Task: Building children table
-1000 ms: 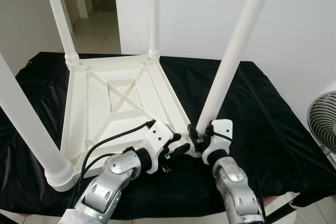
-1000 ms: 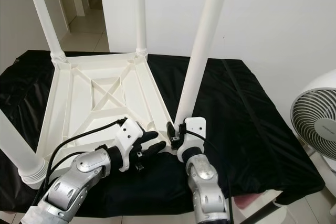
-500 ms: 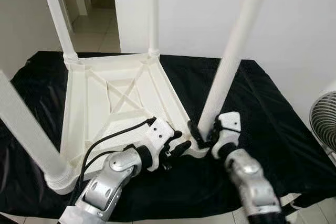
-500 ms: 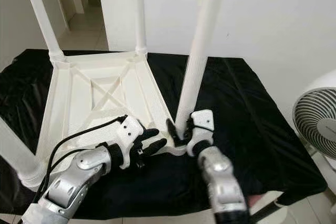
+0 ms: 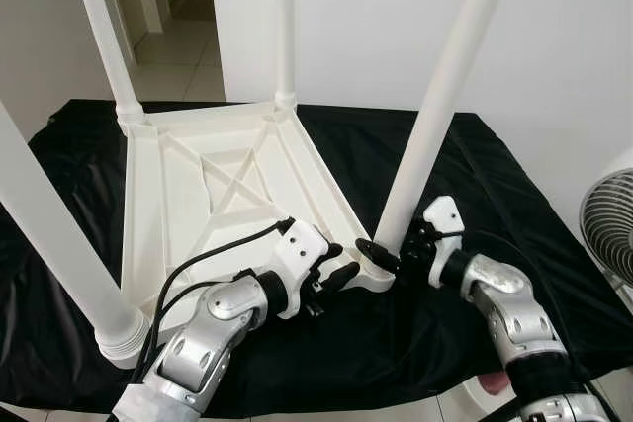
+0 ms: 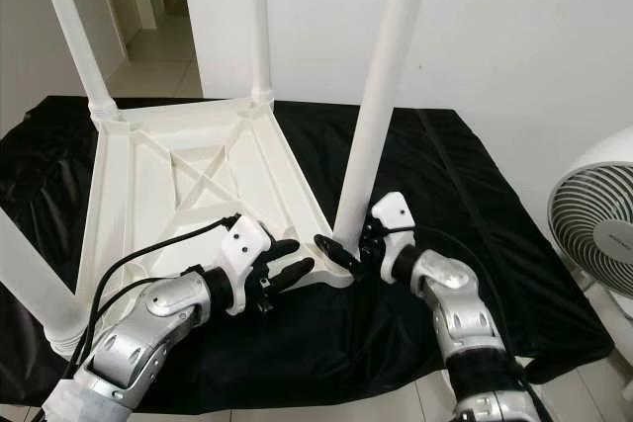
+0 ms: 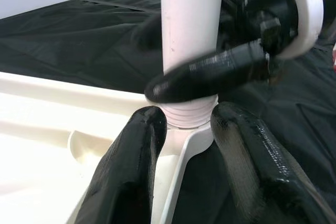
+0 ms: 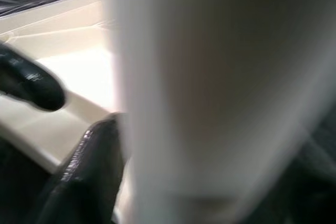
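A white plastic children's table (image 5: 188,195) lies upside down on a black cloth (image 5: 475,175). Its near right leg (image 5: 445,86) rises tilted from the corner socket (image 7: 189,114). My right gripper (image 5: 394,244) clasps the base of that leg, one finger (image 5: 374,252) in front of it and the other behind; the right wrist view has the leg (image 8: 210,87) close against a finger (image 8: 89,177). My left gripper (image 5: 336,264) is open at the same corner, its fingers (image 7: 131,171) straddling the table's rim just below the socket.
Three other legs stand upright: near left (image 5: 49,234), far left (image 5: 99,27), far right (image 5: 284,17). A white fan (image 5: 608,224) stands off the cloth's right edge. A doorway (image 5: 178,37) opens at the back left, and a white wall lies behind.
My right forearm has swung out to the right and now reaches the leg base from the side. The gripper stayed at the leg base. The left gripper has hardly moved.
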